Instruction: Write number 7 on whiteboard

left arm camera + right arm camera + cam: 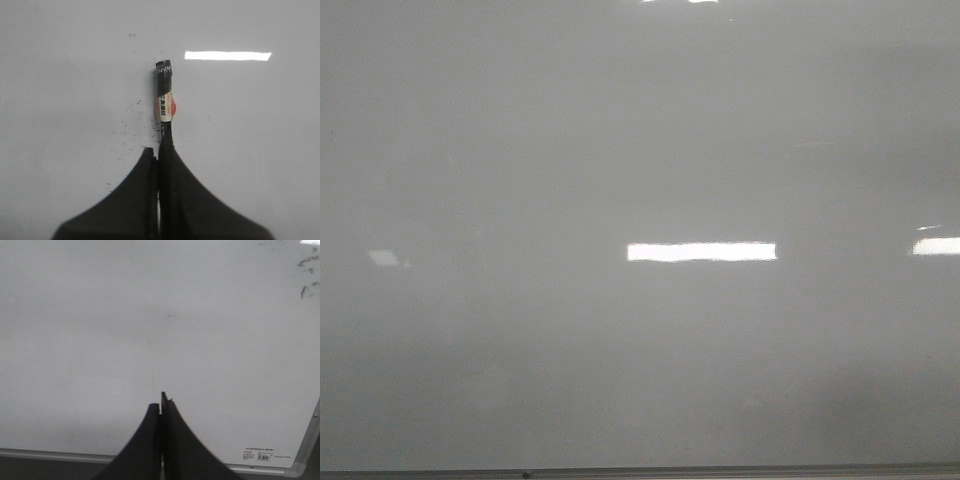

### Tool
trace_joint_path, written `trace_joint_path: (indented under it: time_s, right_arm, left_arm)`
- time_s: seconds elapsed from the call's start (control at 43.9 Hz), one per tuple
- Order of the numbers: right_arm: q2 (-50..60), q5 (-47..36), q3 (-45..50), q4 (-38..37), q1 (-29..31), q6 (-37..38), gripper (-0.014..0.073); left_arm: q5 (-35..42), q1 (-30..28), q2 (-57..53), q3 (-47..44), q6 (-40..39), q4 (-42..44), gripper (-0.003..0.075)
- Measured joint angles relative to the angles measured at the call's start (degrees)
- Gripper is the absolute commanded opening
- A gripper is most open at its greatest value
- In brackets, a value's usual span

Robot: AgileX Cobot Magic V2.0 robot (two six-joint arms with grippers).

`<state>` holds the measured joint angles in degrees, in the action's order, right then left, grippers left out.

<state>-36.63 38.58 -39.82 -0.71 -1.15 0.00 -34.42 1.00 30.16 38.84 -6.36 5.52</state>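
The whiteboard (620, 150) is a glossy pale grey board that fills the front view, with a thin metal edge strip (640, 471) along the bottom. No number 7 shows on it in any view. Neither gripper shows in the front view. In the left wrist view my left gripper (159, 154) is shut on a black marker (164, 92) with a red and white label; the marker points away from the fingers over the whiteboard (60, 75). In the right wrist view my right gripper (161, 404) is shut and empty above the whiteboard (100, 315).
Small black ink specks (131, 107) lie on the board near the marker. Dark smudges (306, 275) mark one board corner in the right wrist view. A printed sticker (261, 453) sits by the metal frame corner (300, 467). Bright light reflections (701, 251) show on the board.
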Motion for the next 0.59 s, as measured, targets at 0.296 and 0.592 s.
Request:
trace_joint_path:
  time_s: [0.296, 0.592]
  right_arm:
    - [0.0, 1.41, 0.0, 0.23, -2.61, -1.52, 0.022]
    - [0.0, 1.43, 0.0, 0.23, -2.61, -1.52, 0.058]
  left_arm:
    - [-1.51, 0.0, 2.79, -0.14, 1.96, 0.0, 0.0153]
    - [-1.63, 0.0, 9.96, -0.18, 2.16, -0.22, 0.058]
